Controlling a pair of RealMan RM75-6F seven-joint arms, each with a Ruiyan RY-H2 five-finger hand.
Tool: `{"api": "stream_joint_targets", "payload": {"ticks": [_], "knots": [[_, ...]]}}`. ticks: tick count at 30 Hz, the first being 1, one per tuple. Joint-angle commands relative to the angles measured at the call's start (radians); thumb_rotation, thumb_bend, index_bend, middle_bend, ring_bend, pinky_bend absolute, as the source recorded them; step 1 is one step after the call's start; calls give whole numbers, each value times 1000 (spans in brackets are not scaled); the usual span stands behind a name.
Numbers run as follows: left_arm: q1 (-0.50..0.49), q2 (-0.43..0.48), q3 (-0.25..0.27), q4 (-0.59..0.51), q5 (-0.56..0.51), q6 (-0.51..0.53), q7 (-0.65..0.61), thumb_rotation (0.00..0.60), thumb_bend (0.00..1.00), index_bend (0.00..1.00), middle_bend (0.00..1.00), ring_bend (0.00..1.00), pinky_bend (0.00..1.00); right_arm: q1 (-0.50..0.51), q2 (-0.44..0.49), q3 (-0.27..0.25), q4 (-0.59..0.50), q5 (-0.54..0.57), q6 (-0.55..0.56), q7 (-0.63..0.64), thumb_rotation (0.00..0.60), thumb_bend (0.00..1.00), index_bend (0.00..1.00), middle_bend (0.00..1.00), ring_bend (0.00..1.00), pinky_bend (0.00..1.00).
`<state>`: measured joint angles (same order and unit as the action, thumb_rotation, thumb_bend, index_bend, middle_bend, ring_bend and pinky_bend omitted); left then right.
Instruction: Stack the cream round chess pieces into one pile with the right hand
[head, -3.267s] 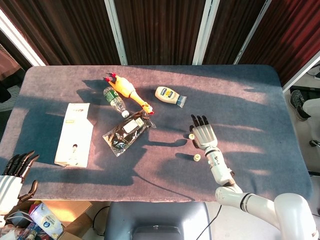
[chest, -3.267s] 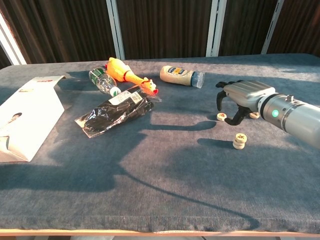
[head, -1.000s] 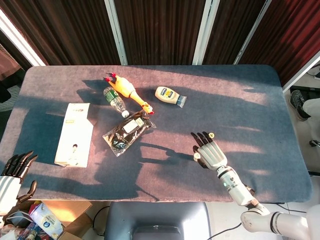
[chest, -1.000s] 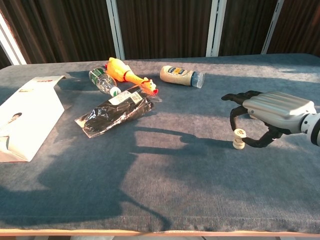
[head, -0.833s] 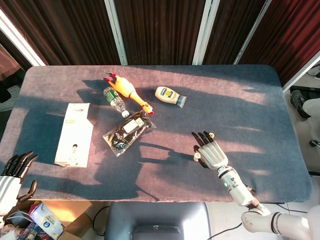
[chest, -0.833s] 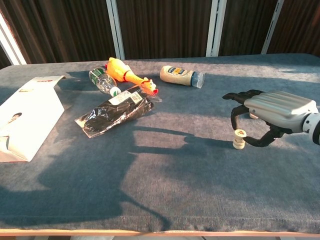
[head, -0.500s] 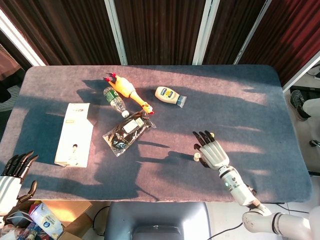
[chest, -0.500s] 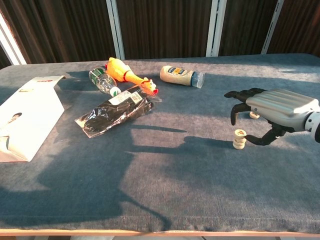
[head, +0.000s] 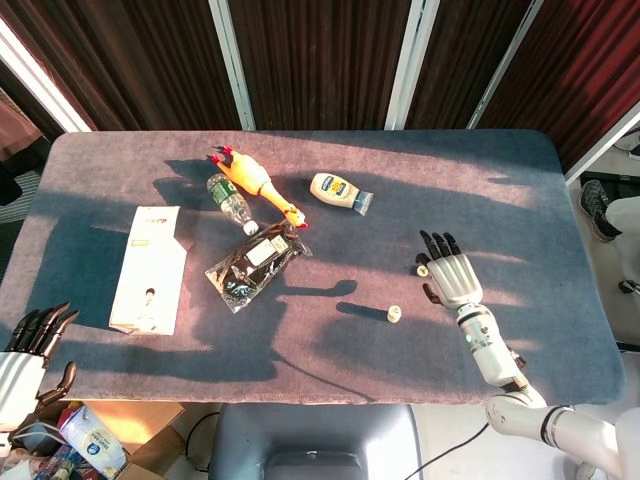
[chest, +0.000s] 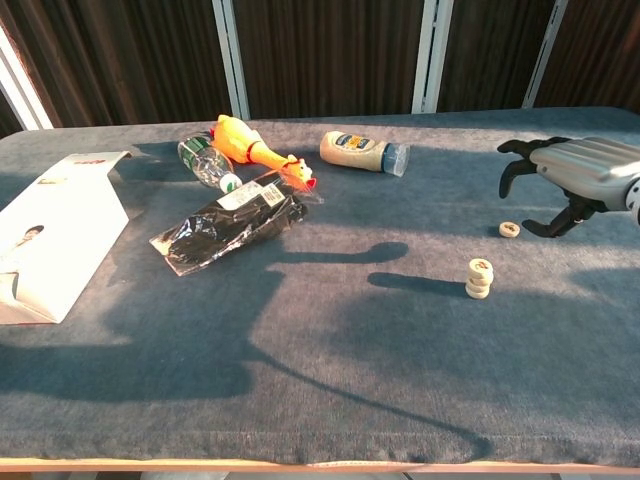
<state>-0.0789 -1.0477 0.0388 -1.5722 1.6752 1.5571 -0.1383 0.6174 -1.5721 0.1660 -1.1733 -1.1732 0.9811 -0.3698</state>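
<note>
A pile of three cream round chess pieces (chest: 480, 278) stands on the grey table cloth, seen from above in the head view as one disc (head: 394, 313). One more cream piece (chest: 510, 230) lies flat to its right and further back, beside my right hand's fingers (head: 422, 268). My right hand (chest: 575, 180) hovers over that loose piece with fingers spread and curved, holding nothing (head: 455, 277). My left hand (head: 25, 350) hangs off the table's near left corner, empty, fingers apart.
A mayonnaise bottle (chest: 362, 152) lies at the back centre. A rubber chicken (chest: 255, 150), a plastic bottle (chest: 205, 163) and a black packet (chest: 235, 225) lie to the left, a white box (chest: 55, 230) at far left.
My right hand has let go of the pile, now three high, and moved right and back to above the loose piece.
</note>
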Motion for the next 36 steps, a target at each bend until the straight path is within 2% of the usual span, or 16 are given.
{"api": "stream_joint_targets", "payload": {"ticks": [1,14,36], "knots": [[-1,-1,-1,-1,-3,-3,3,600,539,0,0,0,34,39,-49,33,81,53,-55,-14,600,501,451,56,0,45],[-1,-1,-2,2,-7,-4,-1,600,539,0,0,0,34,82,-139,25,210,84,-118,-53,600,500,468,56,0,45],[-6,-3,-2,0,-9,-14,5,600,539,0,0,0,34,78,-159,25,272,93,-131,-46,600,500,551,58,0,59]]}}
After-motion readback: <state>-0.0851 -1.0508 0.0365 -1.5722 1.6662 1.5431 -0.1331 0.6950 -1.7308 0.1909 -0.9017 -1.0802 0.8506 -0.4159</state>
